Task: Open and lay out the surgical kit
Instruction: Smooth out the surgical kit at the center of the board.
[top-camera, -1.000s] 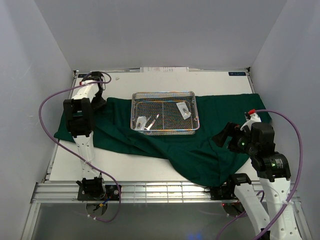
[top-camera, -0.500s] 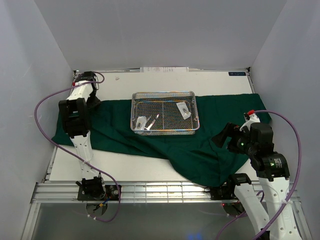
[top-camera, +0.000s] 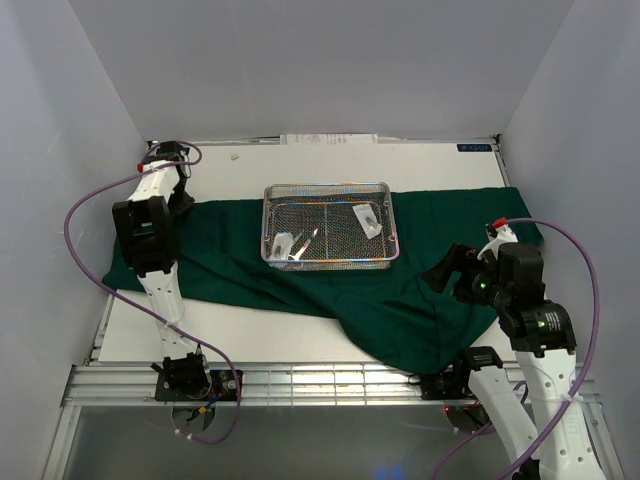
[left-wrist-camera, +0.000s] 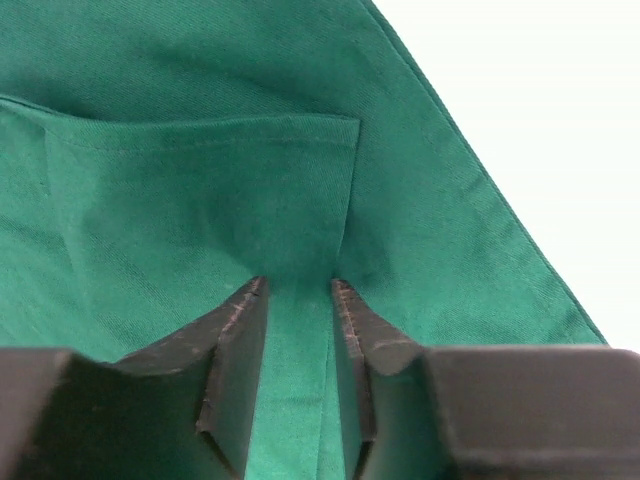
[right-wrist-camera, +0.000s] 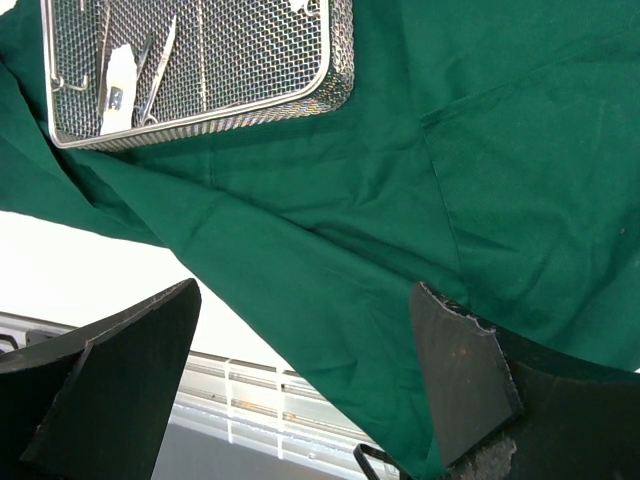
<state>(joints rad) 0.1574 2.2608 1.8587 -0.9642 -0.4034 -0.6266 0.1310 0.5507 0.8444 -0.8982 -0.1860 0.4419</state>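
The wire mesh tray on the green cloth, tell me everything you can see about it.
The rectangular silver wire-mesh tray sits flat on the spread dark green cloth, toward the far side of the table. It has low mesh walls and a thicker wire rim. Inside lie two small white packets and thin metal instruments. Neither gripper touches it.

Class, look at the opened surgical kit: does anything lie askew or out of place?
The green cloth is uneven: its near corner droops past the table's front edge. The mesh tray sits square.
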